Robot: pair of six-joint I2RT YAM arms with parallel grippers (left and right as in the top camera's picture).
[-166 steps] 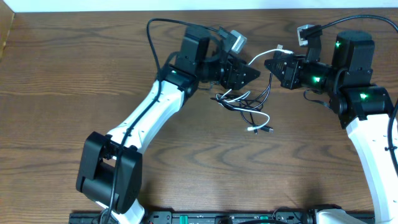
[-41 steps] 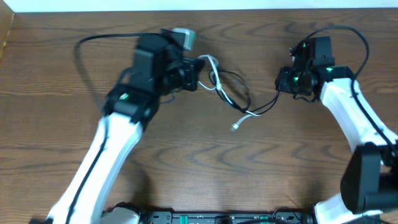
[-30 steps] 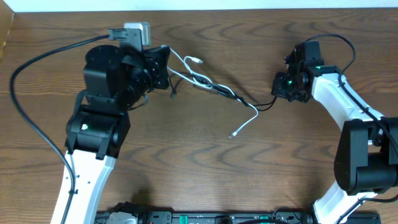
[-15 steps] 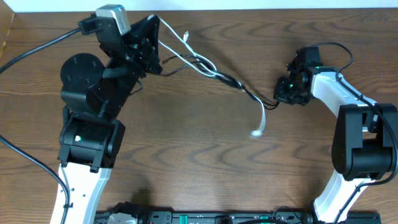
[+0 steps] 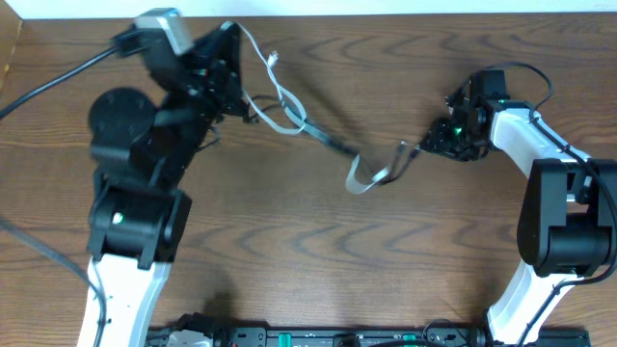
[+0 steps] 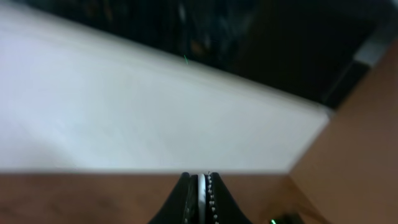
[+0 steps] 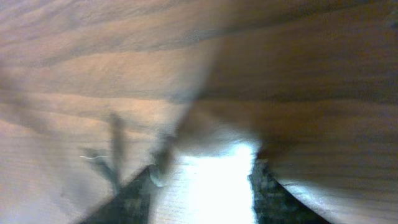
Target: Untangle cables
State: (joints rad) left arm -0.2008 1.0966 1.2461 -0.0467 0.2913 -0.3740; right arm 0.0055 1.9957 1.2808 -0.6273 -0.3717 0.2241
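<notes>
Overhead evenly lit, left arm motion-smeared; both wrist views heavily blurred; right shows white glare.

White links, black joints, green lights [image 5: 456,123]. Behind the black left gripper [image 6: 199,186] sit a grey camera [image 5: 159,21] and a thick black wire [image 5: 53,79].

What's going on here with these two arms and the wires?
This robot is untangling a white cable and a black cable on a table. The left claw is shut on the white cable near the far edge. The right claw looks open and empty beside the black cable's loose plug. The cords are stretched out, not yet apart.
</notes>
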